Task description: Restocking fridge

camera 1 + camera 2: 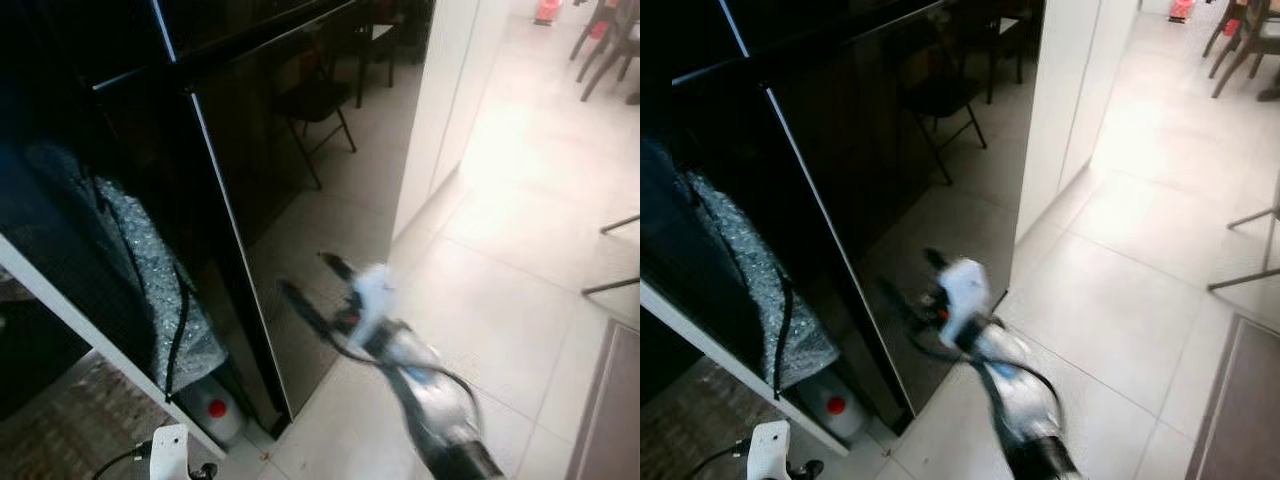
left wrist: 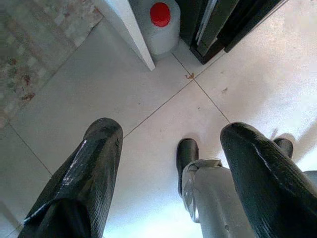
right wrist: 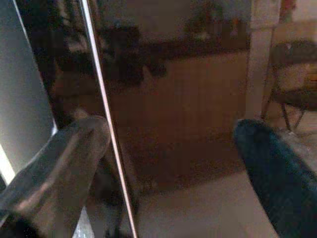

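Note:
A tall black glossy fridge [image 1: 290, 170] stands at the left, its front mirroring the room, with a thin silver edge line [image 3: 106, 124] running down it. No gap shows along that line. My right gripper [image 1: 305, 273] is stretched toward the lower part of the fridge front, open, with nothing between its fingers and its tips close to the glass. In the right wrist view that silver line passes just beside one finger [image 3: 69, 163]. My left gripper [image 2: 172, 128] hangs low over the floor tiles, open and holding nothing.
A white jug with a red cap [image 1: 215, 412] sits on the floor by the fridge's lower corner, under a bubble-wrap bundle [image 1: 150, 270] with a black cable. A white pillar [image 1: 440, 100] stands right of the fridge. Chairs [image 1: 605, 40] are far right, across pale tiled floor.

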`<state>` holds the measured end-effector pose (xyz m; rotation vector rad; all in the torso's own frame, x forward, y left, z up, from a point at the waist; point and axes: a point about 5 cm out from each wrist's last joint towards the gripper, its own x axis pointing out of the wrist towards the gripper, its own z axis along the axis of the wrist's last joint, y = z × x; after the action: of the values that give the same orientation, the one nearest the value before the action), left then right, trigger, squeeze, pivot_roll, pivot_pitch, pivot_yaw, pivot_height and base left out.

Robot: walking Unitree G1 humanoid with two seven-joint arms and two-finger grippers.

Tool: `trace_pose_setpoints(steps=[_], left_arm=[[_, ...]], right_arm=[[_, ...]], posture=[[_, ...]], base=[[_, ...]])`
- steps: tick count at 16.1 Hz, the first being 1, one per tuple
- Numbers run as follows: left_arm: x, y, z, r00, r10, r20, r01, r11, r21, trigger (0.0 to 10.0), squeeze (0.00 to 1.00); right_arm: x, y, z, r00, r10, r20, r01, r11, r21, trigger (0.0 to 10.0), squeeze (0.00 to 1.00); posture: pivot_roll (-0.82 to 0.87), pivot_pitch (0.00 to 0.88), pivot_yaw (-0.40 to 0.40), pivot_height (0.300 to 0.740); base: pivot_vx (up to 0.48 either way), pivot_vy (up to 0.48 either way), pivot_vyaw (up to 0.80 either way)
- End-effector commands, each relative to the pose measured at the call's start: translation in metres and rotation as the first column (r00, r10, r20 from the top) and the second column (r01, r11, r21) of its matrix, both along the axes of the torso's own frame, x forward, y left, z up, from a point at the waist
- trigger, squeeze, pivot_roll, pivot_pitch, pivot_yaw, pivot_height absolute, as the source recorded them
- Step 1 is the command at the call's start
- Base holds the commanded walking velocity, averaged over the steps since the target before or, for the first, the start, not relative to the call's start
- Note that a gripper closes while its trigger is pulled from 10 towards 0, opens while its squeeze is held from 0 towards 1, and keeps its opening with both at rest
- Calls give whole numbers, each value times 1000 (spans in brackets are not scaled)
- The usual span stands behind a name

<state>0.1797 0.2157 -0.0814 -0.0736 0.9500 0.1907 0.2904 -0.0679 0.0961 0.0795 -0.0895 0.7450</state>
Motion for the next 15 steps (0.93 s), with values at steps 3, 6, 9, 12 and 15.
trace_pose_setpoints(steps=[3,6,9,12,15], left_arm=[[-5,4,-2,1000,1,-22,-1,1000,15,10000,0],[-5,5,-1,1000,2,-21,-1,1000,18,10000,0],[-4,5,-1,1000,-2,-23,2,1000,18,10000,0],[-3,5,-1,1000,-1,-23,1,1000,16,10000,0],[-2,6,0,1000,-9,-23,10,1000,18,10000,0]], right_arm=[[-11,-35,14,988,-151,36,151,988,14,10000,0],[-23,-106,1,837,-547,-32,547,837,-13,10000,0],[-54,-207,-55,449,-870,-205,854,485,-186,10000,0],[-97,-222,-122,306,-850,-429,779,483,-400,10000,0],[-146,-183,-177,221,-775,-592,511,609,-606,10000,0]], posture=[[-145,0,93,740],[-146,4,91,740],[-159,17,99,740],[-163,19,108,740],[-140,21,112,740]], base=[[0,0,0],[0,0,0],[0,0,0],[0,0,0],[0,0,0]])
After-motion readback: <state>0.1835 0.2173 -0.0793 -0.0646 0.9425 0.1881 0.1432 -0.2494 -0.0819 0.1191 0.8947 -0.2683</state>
